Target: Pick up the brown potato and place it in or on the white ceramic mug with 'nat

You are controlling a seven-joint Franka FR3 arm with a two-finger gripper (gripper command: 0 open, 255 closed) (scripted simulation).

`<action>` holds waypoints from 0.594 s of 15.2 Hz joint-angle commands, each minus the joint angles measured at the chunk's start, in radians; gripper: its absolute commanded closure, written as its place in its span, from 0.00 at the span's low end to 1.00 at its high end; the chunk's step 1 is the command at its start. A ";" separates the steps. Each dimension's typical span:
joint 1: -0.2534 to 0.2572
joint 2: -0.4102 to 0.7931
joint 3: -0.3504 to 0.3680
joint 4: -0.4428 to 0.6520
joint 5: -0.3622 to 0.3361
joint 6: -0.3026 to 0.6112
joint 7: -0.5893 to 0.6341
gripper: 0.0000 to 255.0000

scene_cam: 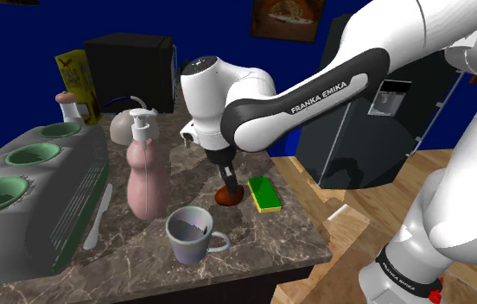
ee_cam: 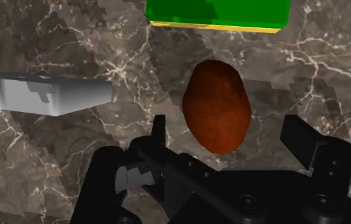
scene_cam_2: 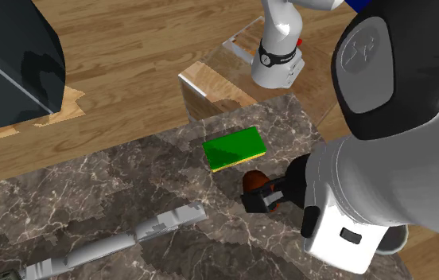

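Observation:
A reddish-brown potato point(scene_cam: 229, 198) point(scene_cam_2: 251, 182) point(ee_cam: 217, 105) lies on the dark marble counter point(scene_cam: 289, 233). My black gripper point(scene_cam: 227, 183) point(scene_cam_2: 267, 199) point(ee_cam: 229, 135) hangs right over it, open. One fingertip point(ee_cam: 159, 126) stands on either side of the potato's near end, and neither touches it. A pale mug point(scene_cam: 190, 234) with a handle stands upright near the counter's front edge, to the shoulder view's lower left of the potato.
A green sponge with a yellow underside point(scene_cam: 265, 194) point(scene_cam_2: 235, 148) point(ee_cam: 219, 14) lies just beyond the potato. A pink pump bottle point(scene_cam: 144, 177) stands by the mug. A grey knife point(scene_cam: 99, 219) point(scene_cam_2: 122, 241) point(ee_cam: 41, 95) lies nearby. A dish rack with green bowls point(scene_cam: 34, 154) occupies the shoulder view's left.

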 commanded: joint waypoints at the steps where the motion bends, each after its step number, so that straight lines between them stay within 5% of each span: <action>1: 0.011 0.028 0.009 -0.001 -0.025 0.018 0.001 0.00; 9: 0.002 0.057 -0.004 -0.057 -0.056 0.099 0.021 0.00</action>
